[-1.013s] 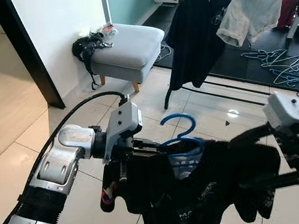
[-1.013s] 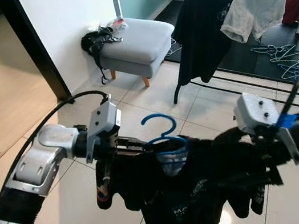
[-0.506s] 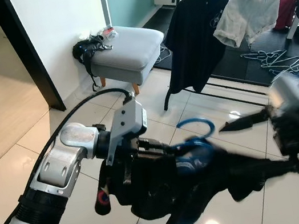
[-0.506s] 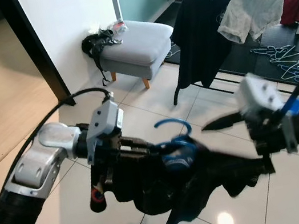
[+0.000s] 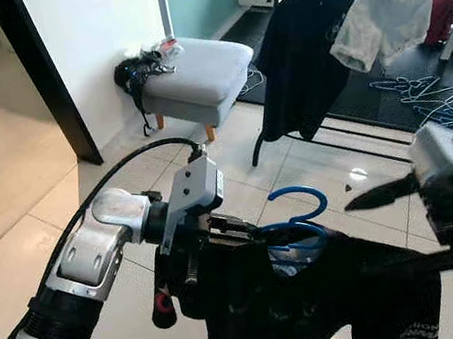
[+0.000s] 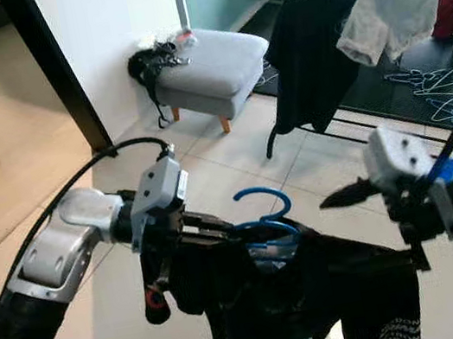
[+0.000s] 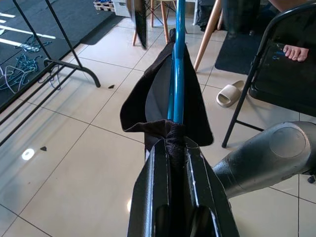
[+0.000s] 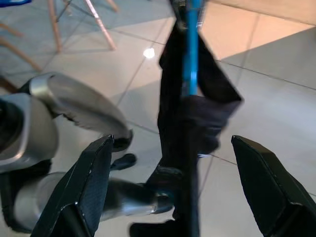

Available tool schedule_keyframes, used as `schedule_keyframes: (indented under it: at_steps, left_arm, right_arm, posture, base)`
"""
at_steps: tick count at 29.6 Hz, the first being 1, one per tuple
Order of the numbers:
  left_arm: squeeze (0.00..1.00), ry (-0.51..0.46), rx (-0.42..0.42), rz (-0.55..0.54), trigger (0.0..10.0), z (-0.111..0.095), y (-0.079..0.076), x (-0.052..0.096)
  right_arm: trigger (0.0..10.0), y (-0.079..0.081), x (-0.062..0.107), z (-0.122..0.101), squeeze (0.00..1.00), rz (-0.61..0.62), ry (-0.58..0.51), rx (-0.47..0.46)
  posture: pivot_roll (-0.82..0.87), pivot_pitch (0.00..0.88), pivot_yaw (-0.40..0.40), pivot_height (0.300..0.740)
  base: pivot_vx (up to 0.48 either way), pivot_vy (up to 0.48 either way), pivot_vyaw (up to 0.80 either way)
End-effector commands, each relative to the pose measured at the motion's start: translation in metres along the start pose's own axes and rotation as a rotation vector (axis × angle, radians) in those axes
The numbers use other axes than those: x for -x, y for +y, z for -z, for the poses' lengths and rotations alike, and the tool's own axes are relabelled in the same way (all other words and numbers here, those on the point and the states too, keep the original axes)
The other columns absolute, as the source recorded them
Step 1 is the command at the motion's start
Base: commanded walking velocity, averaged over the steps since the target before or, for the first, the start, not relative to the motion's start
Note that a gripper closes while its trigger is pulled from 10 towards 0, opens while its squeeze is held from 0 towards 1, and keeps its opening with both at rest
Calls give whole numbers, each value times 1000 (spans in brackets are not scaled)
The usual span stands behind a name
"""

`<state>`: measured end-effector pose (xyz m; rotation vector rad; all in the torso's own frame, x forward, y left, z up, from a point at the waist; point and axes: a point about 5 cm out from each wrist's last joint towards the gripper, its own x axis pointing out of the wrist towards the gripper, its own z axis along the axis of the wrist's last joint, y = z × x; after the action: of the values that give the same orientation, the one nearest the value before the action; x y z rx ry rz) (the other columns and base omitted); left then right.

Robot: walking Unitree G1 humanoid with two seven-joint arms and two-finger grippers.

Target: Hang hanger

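A blue hanger (image 5: 301,204) carries a black shirt (image 5: 319,294) in front of me, hook upward. My left gripper (image 5: 228,226) is shut on the hanger's left end and the cloth over it; in the left wrist view the fingers (image 7: 153,163) clamp the bunched black cloth and blue bar (image 7: 175,74). My right gripper (image 5: 408,229) stands open at the shirt's right side. In the right wrist view its fingers (image 8: 94,187) are spread wide, with the hanger's blue end (image 8: 191,49) and cloth between them, untouched. The shirt's right side droops low.
A clothes rack at the back right holds a black garment (image 5: 301,42) and a pale grey shirt (image 5: 379,15). Loose hangers (image 5: 443,100) lie on the dark mat beneath. A grey footstool (image 5: 192,74) with a black bag (image 5: 135,76) stands by the white wall. A person's foot (image 7: 296,52) rests near a chair.
My right gripper is still open and not holding the shirt's right shoulder, and that side of the shirt has dropped. The left gripper keeps its hold.
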<state>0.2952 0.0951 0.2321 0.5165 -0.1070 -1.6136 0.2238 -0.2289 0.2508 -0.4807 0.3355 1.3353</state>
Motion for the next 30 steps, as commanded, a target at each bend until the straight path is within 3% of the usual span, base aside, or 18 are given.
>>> schedule_keyframes:
  at_steps: [1,5,6,7,8,26,27,30]
  left_arm:
    - [0,-16,-32,12,10000,-9,0,2]
    - [0,-53,-32,18,10000,-15,-1,3]
    - [0,-77,-31,24,10000,-19,-2,3]
    - [0,-95,-30,30,10000,-22,-2,4]
    - [0,-109,-30,37,10000,-24,-3,4]
    - [0,-215,17,53,10000,-38,-4,6]
    - [1000,-217,41,93,10000,-37,-7,7]
    - [1000,-229,73,128,10000,-36,-11,8]
  right_arm:
    - [10000,2,-5,0,0,-12,15,17]
    - [10000,1,-8,-1,0,-5,4,15]
    - [3020,1,-9,-1,0,-6,-2,13]
    - [2353,1,-10,-1,0,-8,-6,11]
    - [0,1,-10,0,0,-9,-5,14]
    - [0,1,-17,0,0,-9,-6,29]
    - [0,0,-18,0,0,-3,-8,31]
    - [0,-1,-19,0,0,11,-12,34]
  posture:
    - [-68,121,-27,740]
    - [-67,122,-29,740]
    - [-67,122,-29,740]
    - [-66,125,-28,740]
    - [-66,125,-28,740]
    - [-64,126,-33,740]
    - [-63,125,-33,740]
    - [-63,125,-33,740]
  base:
    - [0,0,0]
    - [0,0,0]
    - [0,0,0]
    - [0,0,0]
    - [0,0,0]
    - [0,0,0]
    - [0,0,0]
    - [0,0,0]
